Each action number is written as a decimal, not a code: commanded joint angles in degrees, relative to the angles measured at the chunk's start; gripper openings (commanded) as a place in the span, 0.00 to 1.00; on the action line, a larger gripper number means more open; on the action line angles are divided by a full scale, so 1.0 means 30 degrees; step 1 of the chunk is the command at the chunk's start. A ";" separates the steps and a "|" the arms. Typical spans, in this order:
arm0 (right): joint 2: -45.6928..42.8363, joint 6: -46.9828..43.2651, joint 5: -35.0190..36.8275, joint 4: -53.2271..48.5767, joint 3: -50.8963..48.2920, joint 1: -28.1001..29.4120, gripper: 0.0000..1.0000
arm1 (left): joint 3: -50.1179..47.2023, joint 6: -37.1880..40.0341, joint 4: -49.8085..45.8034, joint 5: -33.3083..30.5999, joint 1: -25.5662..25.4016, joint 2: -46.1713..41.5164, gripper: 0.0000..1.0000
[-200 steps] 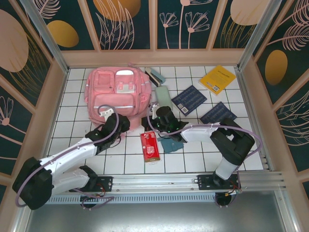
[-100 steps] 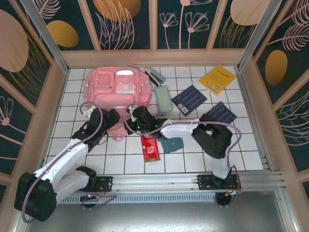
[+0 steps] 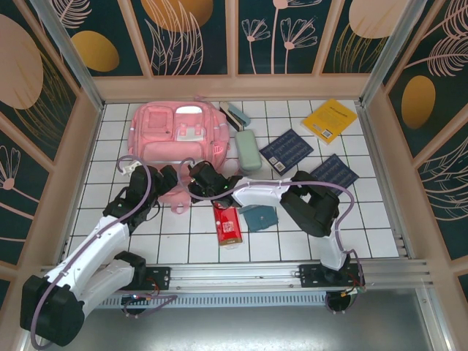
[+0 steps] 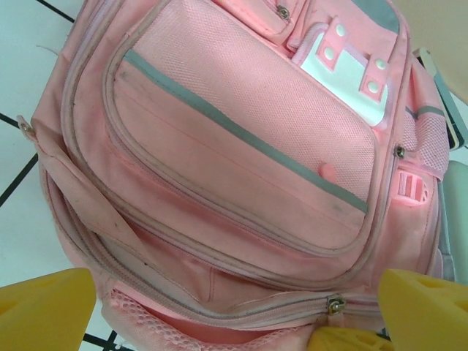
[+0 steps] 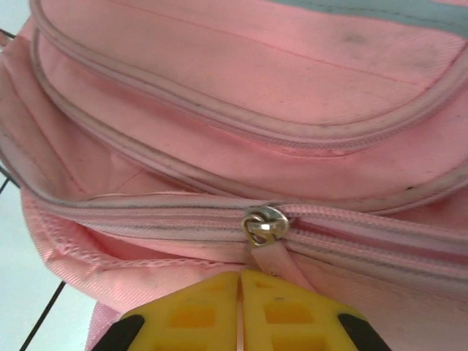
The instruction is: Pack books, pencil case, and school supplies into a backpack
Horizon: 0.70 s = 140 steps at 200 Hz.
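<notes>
Right hand (image 5: 240, 289): yellow fingers pressed together at the near edge of the large light pink fabric backpack (image 3: 172, 135), just below the silver zip slider (image 5: 263, 225). The pink pull tab (image 5: 272, 257) runs down to the fingertips; whether it is nipped between them cannot be told.

Left hand (image 4: 238, 311): fingers spread wide apart, nothing between them, poised over the same near edge of the backpack, just left of the right hand.

The backpack lies flat, front pockets upward, at the far left of the white tiled bench (image 3: 365, 219). To its right lie the grey-and-teal stapler (image 3: 235, 115) and the pale mint-green oblong pencil case (image 3: 248, 151). Further right are two dark navy patterned paperbacks (image 3: 287, 151) (image 3: 330, 170) and, near the far right corner, the bright yellow paperback (image 3: 329, 119). The flat red packet (image 3: 228, 224) and the small teal square (image 3: 259, 218) lie near the front, beneath the right arm.

Dark grid lines cross the bench. Wood-framed wall panels (image 3: 190, 36), dark teal with gold ovals and pale plant drawings, enclose three sides. An aluminium rail (image 3: 256, 276) closes the near edge.
</notes>
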 commanded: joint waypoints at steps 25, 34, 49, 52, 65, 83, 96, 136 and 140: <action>0.0323 -0.1370 0.4310 -0.4561 0.2712 0.1490 0.15 | 0.0182 0.0425 -0.0253 -0.0033 0.0452 -0.0274 0.98; 0.0659 -0.1526 0.5184 -0.5323 0.3243 0.1682 0.14 | 0.0184 0.0353 -0.0357 -0.0118 0.0648 -0.0362 0.99; 0.1065 -0.1638 0.6288 -0.6027 0.3636 0.1809 0.14 | 0.0199 0.0218 -0.0562 -0.0305 0.1039 -0.0503 0.99; 0.1093 -0.1664 0.6402 -0.6068 0.3651 0.1810 0.14 | 0.0186 0.0182 -0.0591 -0.0314 0.1111 -0.0522 0.99; 0.1085 -0.1916 0.6900 -0.6076 0.3573 0.1812 0.14 | 0.0165 0.0043 -0.0832 -0.0498 0.1409 -0.0708 0.98; 0.1058 -0.2694 0.6654 -0.5658 0.3528 0.1784 0.14 | 0.0133 -0.0114 -0.0993 -0.0854 0.1518 -0.1079 0.98; 0.1347 -0.3139 0.6721 -0.5685 0.3813 0.1781 0.14 | 0.0134 -0.0163 -0.1160 -0.1076 0.1503 -0.1317 0.98; 0.2353 -0.3443 0.7319 -0.6195 0.4533 0.1753 0.11 | -0.0072 -0.0280 -0.1135 -0.0904 0.1511 -0.1480 0.99; 0.2397 -0.3439 0.7394 -0.6191 0.4532 0.1755 0.12 | -0.0079 -0.0301 -0.1160 -0.0880 0.1511 -0.1465 0.99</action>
